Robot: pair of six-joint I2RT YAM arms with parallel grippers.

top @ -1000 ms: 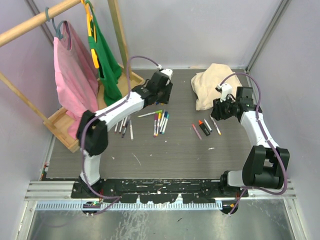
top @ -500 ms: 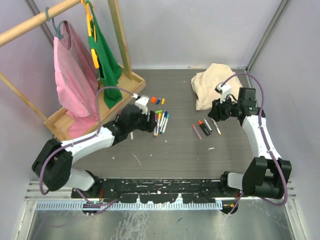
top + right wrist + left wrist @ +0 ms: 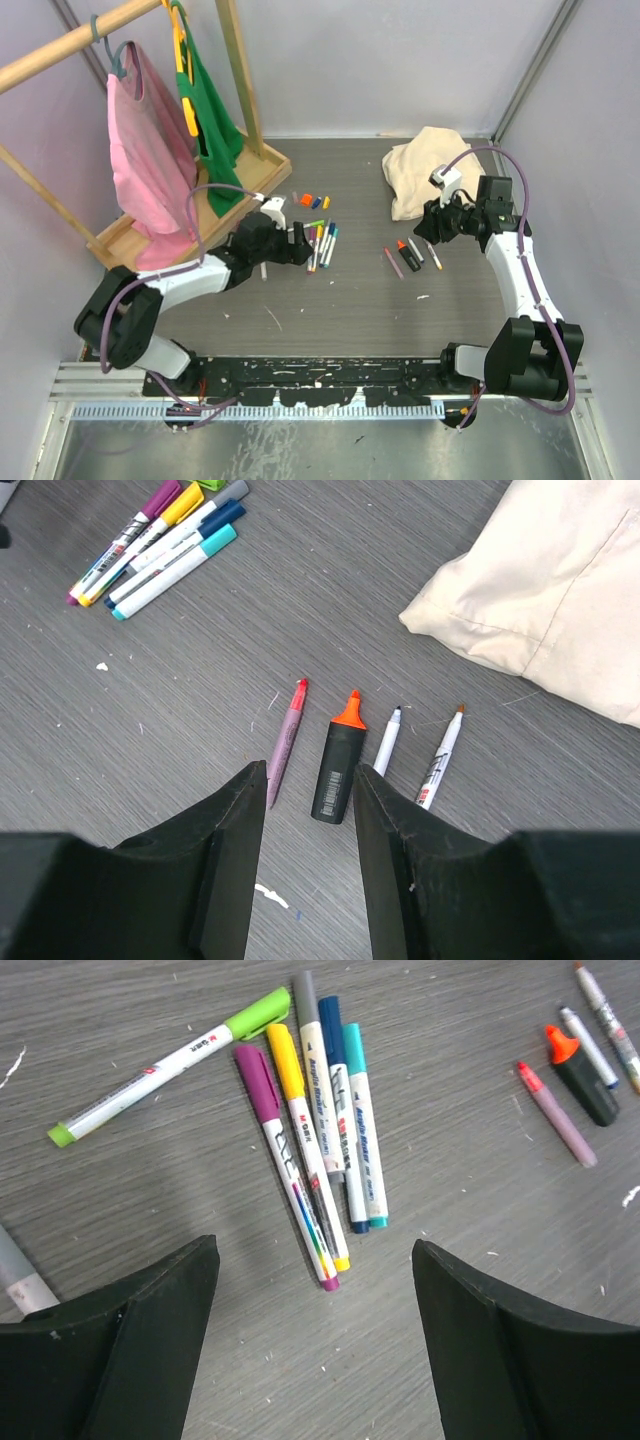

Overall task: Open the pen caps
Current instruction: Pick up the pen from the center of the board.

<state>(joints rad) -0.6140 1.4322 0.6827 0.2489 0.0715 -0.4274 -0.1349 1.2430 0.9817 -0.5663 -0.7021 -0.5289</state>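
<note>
Several capped markers lie side by side ahead of my left gripper (image 3: pixel 314 1260), which is open and empty; their pen caps are purple (image 3: pixel 255 1072), yellow (image 3: pixel 283 1048), grey (image 3: pixel 304 985), blue (image 3: pixel 330 1015) and teal (image 3: pixel 353 1045), with a green-capped one (image 3: pixel 258 1012) lying apart. From above, my left gripper (image 3: pixel 298 240) sits just left of that cluster (image 3: pixel 322 243). Loose orange and blue caps (image 3: pixel 307 200) lie beyond it. My right gripper (image 3: pixel 310 770) is open and hovers over an uncapped black highlighter (image 3: pixel 338 765), a pink pen (image 3: pixel 285 742) and two white markers (image 3: pixel 387 742).
A beige cloth (image 3: pixel 425 165) lies at the back right, close to my right arm. A wooden clothes rack (image 3: pixel 125 250) with pink and green garments (image 3: pixel 150 160) fills the back left. More pens (image 3: pixel 263 268) lie under my left arm.
My left arm has pulled back from the far middle to just left of the capped markers, and its jaws have widened. The loose caps came into view. The right arm shifted only slightly.
</note>
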